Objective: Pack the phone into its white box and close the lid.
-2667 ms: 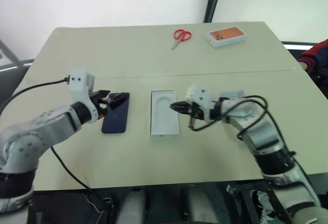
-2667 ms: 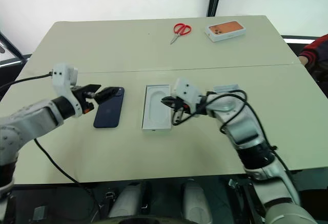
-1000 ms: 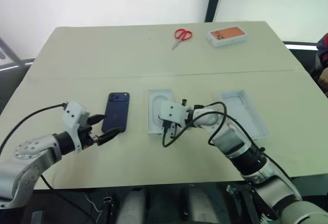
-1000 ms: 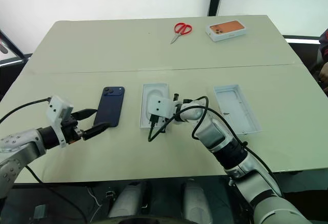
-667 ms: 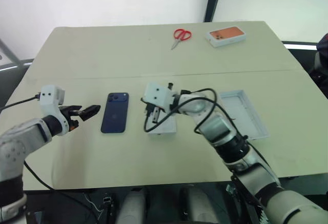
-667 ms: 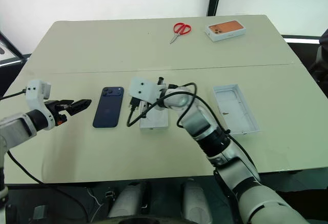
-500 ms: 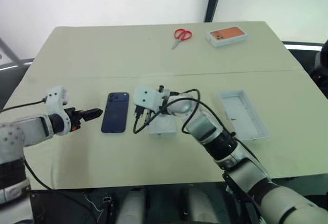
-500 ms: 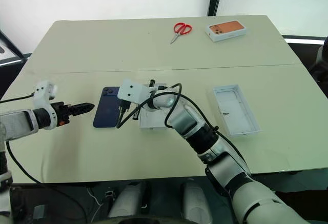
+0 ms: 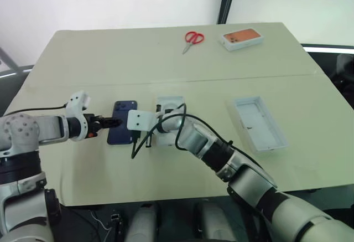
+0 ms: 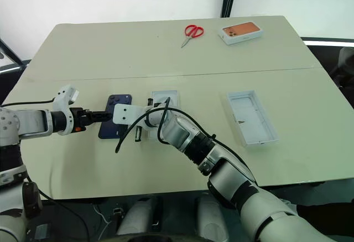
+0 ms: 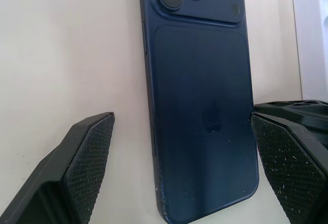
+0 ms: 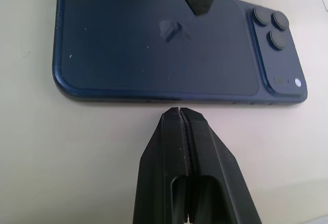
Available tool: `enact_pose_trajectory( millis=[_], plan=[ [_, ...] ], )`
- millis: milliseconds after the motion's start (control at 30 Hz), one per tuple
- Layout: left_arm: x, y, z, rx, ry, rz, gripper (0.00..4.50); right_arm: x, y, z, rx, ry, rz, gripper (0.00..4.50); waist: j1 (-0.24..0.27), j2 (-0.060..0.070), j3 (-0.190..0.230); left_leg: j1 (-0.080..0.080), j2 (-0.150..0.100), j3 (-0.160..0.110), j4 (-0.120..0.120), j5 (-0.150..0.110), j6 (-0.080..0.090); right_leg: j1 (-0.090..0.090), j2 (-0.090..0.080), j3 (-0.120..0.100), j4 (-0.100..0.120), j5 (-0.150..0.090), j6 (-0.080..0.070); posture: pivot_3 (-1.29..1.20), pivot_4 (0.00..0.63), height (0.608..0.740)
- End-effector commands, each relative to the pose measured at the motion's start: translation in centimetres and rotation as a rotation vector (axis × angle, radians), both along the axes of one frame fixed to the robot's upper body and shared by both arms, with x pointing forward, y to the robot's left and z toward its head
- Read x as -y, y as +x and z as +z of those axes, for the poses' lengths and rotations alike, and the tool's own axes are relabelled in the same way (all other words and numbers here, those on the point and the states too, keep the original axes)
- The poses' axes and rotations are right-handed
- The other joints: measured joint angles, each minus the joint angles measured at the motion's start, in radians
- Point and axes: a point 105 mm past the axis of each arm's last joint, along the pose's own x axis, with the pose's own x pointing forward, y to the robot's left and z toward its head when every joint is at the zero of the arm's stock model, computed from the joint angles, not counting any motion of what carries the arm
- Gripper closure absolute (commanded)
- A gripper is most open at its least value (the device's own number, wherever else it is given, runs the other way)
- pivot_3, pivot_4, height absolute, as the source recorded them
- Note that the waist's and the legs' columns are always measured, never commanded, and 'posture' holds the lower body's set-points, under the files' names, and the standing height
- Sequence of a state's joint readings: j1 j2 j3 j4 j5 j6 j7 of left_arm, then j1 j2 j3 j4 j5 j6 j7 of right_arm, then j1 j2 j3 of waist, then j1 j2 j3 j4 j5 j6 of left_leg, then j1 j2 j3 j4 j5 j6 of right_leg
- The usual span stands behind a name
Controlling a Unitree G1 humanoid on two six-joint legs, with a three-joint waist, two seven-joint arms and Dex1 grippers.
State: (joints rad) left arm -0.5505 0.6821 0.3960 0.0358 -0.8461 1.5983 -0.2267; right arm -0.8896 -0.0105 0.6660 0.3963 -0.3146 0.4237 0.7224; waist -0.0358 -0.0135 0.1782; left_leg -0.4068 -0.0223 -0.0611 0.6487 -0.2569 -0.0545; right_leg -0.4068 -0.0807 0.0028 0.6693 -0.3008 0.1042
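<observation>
Both arms have closed in on the phone [image 9: 122,122] since the earlier frame.
Left gripper [image 11: 182,170] is spread astride the phone left of the desk's [image 9: 110,53] middle; right gripper [image 12: 180,126] is pressed together beside it, best braced while the left pinches both long edges. No writing legible.

No readable text or numbers; only a faint logo on the phone [image 11: 205,106] back

You've got a slim navy-blue phone [image 11: 200,106], smooth satin back with dust specks, on a matt beige tabletop [image 11: 66,55]; rough-textured black rubbery fingertips [image 11: 87,152].
</observation>
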Motion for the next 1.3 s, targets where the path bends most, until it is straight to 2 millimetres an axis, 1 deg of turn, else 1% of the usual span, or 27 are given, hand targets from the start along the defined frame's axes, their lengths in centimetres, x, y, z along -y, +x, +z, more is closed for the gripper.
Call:
enact_pose_trajectory(
  millis=[33,167,267,667,867,1067,1100,1133,1267,1300],
  plan=[
    [2.2,-0.8,-2.1,-0.077,-0.044,-0.083,0.04,-1.7,-0.9,1.3,0.054,0.022,0.066,4.5,0.001,0.0,0.0,0.0,0.0,0.0,0.0,0.0,0.0,0.0,0.0,0.0,0.0,0.0,0.0,0.0,0.15,0.74],
    [2.8,-1.0,-2.3,-0.079,-0.065,-0.102,0.04,-1.7,-1.0,1.3,0.054,0.029,0.073,4.5,0.001,0.0,-0.001,0.0,0.0,0.0,0.0,0.0,0.0,0.0,0.0,0.0,0.0,0.0,0.0,0.0,0.15,0.74],
    [3.7,-1.3,-2.3,-0.067,-0.103,-0.138,0.04,-1.7,-0.8,1.3,0.056,0.038,0.07,4.5,0.0,0.0,-0.002,0.0,0.0,0.0,0.0,0.0,0.0,0.0,0.0,0.0,0.0,0.0,0.0,0.0,0.15,0.74],
    [4.8,-1.2,-1.1,-0.026,-0.24,-0.153,0.04,-1.3,-0.4,1.1,0.059,0.049,0.055,4.5,0.002,0.0,-0.002,0.0,0.0,0.0,0.0,0.0,0.0,0.0,0.0,0.0,0.0,0.0,0.0,0.0,0.15,0.74],
    [4.3,-1.0,-1.3,-0.037,-0.233,-0.119,0.04,-1.3,-0.4,1.0,0.064,0.051,0.056,4.5,-0.002,0.0,-0.002,0.0,0.0,0.0,0.0,0.0,0.0,0.0,0.0,0.0,0.0,0.0,0.0,0.0,0.15,0.74],
    [2.5,-0.3,-0.9,-0.026,-0.208,-0.027,0.04,-0.9,-0.4,1.0,0.073,0.05,0.06,4.5,-0.003,0.0,-0.002,0.0,0.0,0.0,0.0,0.0,0.0,0.0,0.0,0.0,0.0,0.0,0.0,0.0,0.15,0.74],
    [2.1,-0.2,-0.8,-0.022,-0.206,-0.01,0.58,-0.8,-0.4,1.1,0.074,0.049,0.062,4.5,-0.005,0.0,-0.002,0.0,0.0,0.0,0.0,0.0,0.0,0.0,0.0,0.0,0.0,0.0,0.0,0.0,0.15,0.74],
    [1.9,-0.1,-0.7,-0.019,-0.204,0.005,0.88,-0.8,-0.5,1.1,0.076,0.049,0.063,4.5,-0.006,0.0,-0.002,0.0,0.0,0.0,0.0,0.0,0.0,0.0,0.0,0.0,0.0,0.0,0.0,0.0,0.15,0.74],
    [1.3,0.1,-0.2,0.0,-0.229,0.035,2.87,-0.3,-0.7,1.4,0.087,0.047,0.074,4.5,-0.008,0.0,-0.002,0.0,0.0,0.0,0.0,0.0,0.0,-0.001,0.001,0.0,0.0,0.0,0.0,0.0,0.15,0.74],
    [1.3,0.1,-0.2,0.002,-0.233,0.034,2.87,-0.1,-0.8,1.6,0.088,0.052,0.075,4.5,-0.008,0.0,-0.002,-0.001,0.001,0.0,0.0,0.0,0.0,-0.002,0.001,0.0,0.0,0.0,0.0,0.0,0.15,0.74]
  ],
)
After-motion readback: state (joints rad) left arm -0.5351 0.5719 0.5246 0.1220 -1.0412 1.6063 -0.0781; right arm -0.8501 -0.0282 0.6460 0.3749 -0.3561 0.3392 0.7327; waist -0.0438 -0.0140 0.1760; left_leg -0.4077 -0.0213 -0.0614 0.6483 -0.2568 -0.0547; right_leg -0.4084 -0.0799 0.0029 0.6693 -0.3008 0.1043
